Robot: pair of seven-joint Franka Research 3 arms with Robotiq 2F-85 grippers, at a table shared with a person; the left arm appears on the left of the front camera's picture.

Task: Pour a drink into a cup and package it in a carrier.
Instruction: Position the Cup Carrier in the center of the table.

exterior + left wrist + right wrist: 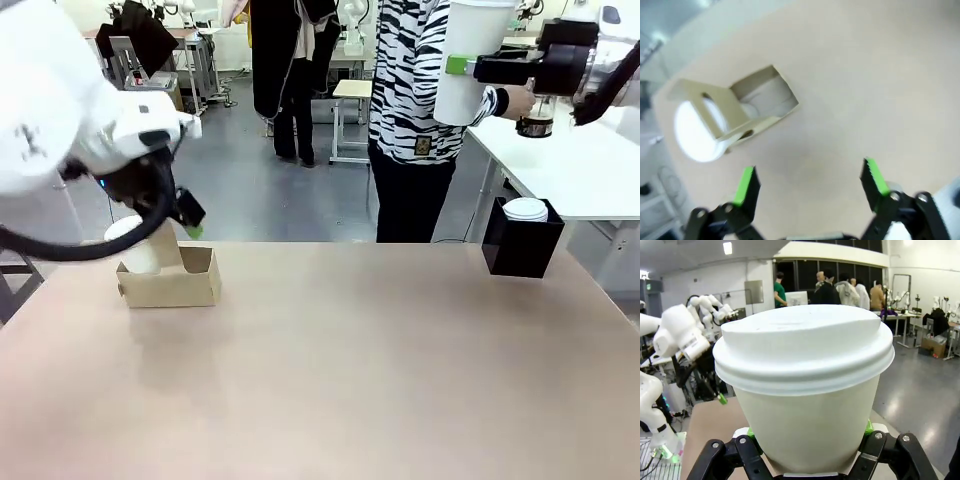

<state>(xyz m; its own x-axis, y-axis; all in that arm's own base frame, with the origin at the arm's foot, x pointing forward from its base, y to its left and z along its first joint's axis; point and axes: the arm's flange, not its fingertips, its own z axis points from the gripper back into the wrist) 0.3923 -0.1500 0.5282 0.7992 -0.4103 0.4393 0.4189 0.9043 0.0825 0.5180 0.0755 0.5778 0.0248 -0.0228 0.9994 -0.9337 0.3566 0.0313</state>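
Cup (475, 35), lidded, sits clamped in my right gripper (466, 68) at upper right, so pouring looks done; my left gripper (809, 180) hangs spread above the carrier (172, 290) at left, which holds another cup (135, 245), with one slot to fill.

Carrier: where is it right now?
Front view, left side of the table: the carrier sits by the open left gripper, a white cup in its left slot.

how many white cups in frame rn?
2 for sure. One cup is in the right gripper, held up at far right. The other cup is in the carrier, on the table's left side. A white lid tops the black box; a cup beneath could be hidden.
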